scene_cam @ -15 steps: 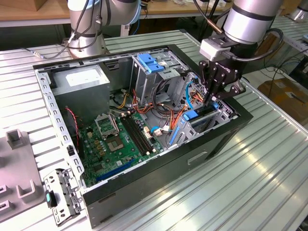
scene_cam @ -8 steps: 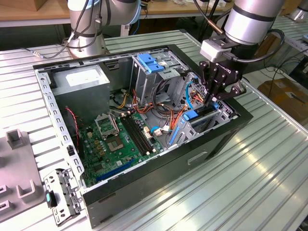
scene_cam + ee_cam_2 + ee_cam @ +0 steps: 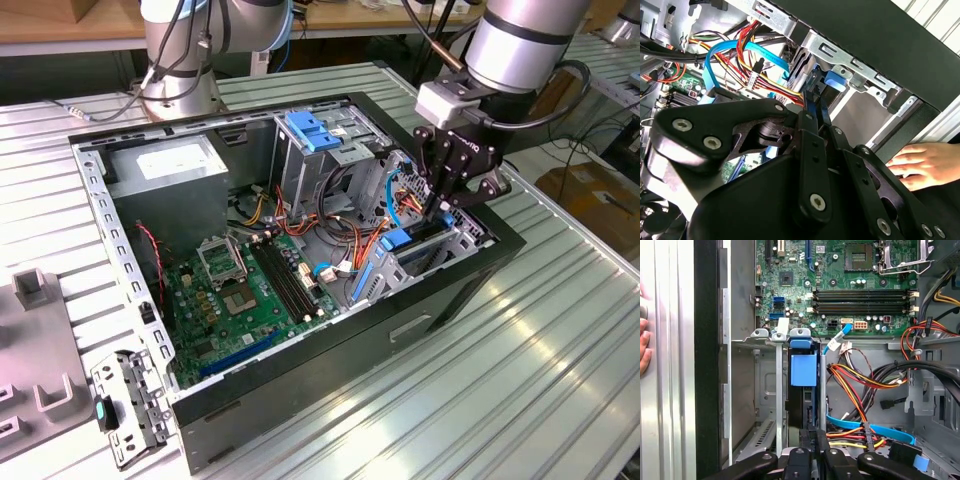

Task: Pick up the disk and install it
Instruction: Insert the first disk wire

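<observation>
The disk stands on edge inside a slot of the metal drive cage, its blue end tab and dark body showing between the cage walls. In the exterior view the disk's blue rail sits in the cage at the open computer case's right end. My gripper hangs just over that cage. Its fingers are nearly shut, the tips pinching the disk's near edge. The second wrist view shows the nearly shut gripper pointing at the blue tab.
A person's hand rests beside the case wall, and fingers show in the first wrist view. Coloured cables crowd the space next to the cage. The motherboard, grey power supply and blue-latched cage lie inside the case.
</observation>
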`<action>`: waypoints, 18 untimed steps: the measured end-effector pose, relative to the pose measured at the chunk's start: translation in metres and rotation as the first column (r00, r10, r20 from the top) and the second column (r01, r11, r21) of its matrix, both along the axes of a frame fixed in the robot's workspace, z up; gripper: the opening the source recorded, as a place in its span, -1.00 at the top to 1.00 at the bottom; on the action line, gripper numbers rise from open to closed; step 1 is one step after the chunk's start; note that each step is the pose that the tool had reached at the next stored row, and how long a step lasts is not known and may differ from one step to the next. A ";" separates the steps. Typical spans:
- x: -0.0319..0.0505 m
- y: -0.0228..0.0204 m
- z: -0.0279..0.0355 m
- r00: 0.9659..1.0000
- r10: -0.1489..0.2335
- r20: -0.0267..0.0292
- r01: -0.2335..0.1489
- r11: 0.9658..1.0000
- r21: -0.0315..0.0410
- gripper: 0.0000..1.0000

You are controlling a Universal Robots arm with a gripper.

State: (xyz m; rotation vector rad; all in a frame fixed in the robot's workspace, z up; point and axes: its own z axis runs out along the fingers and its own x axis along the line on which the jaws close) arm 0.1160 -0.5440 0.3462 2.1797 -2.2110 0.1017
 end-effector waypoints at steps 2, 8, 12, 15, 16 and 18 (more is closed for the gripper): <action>0.0000 0.0000 -0.0007 1.000 0.000 0.000 0.000 1.000 0.000 0.67; 0.0000 0.0000 -0.0034 1.000 0.000 0.000 0.000 1.000 0.000 0.67; 0.0000 -0.0001 -0.0048 1.000 0.000 0.000 0.000 1.000 0.000 0.67; 0.0000 -0.0001 -0.0048 1.000 0.000 0.000 0.000 1.000 0.000 0.67; -0.0002 -0.0002 -0.0048 1.000 0.000 0.000 0.000 1.000 0.000 0.65; -0.0002 -0.0002 0.0014 1.000 0.000 0.000 0.000 1.000 0.000 0.65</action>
